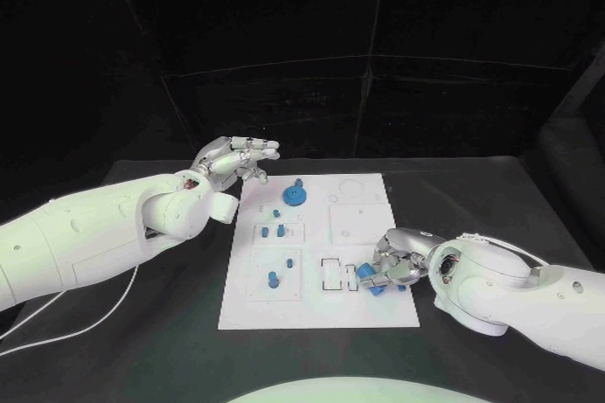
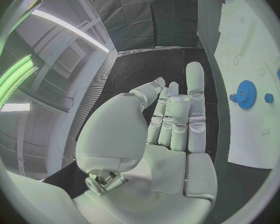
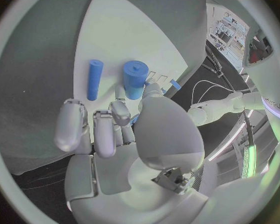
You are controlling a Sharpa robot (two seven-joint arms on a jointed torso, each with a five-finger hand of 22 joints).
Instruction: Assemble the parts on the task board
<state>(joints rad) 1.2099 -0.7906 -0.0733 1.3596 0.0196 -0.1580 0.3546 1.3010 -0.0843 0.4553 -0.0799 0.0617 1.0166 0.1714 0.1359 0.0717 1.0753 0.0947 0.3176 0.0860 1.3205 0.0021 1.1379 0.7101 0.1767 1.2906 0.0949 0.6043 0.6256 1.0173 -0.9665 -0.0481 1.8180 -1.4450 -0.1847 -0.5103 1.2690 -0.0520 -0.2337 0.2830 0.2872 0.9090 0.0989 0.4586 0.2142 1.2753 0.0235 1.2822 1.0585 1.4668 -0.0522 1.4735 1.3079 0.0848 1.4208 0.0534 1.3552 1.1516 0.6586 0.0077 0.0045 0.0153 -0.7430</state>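
The fingers (image 3: 114, 115) of the right hand (image 1: 393, 265) curl down over blue parts at the near right area of the task board (image 1: 365, 224); whether they grip one cannot be determined. In the right wrist view, a thick blue cylinder (image 3: 134, 78) stands just beyond the fingertips, and a slimmer blue rod (image 3: 94, 79) stands beside it on the white plate.

The fingers (image 2: 195, 102) of the left hand (image 1: 236, 162) are extended and lie side by side, holding nothing. This hand hovers above the black table (image 1: 504, 189), just off the far left corner of the board.

On the board, a blue gear (image 1: 295, 194) sits at the far end. Small blue pegs (image 1: 277, 232) stand in the left column. Another blue piece (image 1: 274, 279) stands nearer the robot.
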